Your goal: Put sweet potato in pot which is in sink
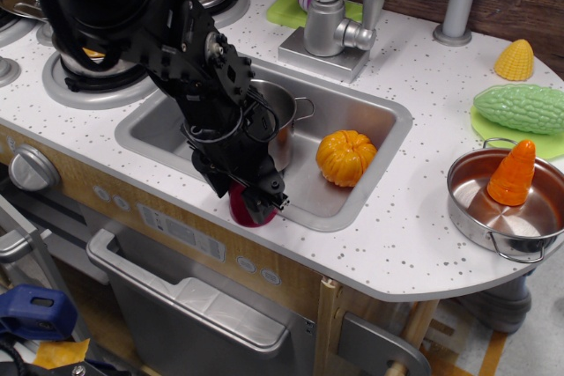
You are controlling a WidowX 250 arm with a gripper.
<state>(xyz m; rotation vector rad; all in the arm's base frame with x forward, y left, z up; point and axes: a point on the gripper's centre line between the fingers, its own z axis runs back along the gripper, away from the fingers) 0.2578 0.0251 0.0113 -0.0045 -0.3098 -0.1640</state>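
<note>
The dark red sweet potato [241,214] lies on the counter at the front rim of the sink [374,122]; only its lower part shows under the arm. My black gripper [247,196] is lowered over it, with a finger on each side, and the jaws are open less wide than before. The steel pot [285,109] with wire loop handles stands upright in the left half of the sink, just behind the gripper and partly hidden by the arm.
An orange pumpkin [345,157] sits in the sink to the right of the pot. The grey faucet [331,19] stands behind the sink. A steel pan [467,209] with an orange carrot [514,173], a green gourd [520,107] and corn [515,60] are at the right.
</note>
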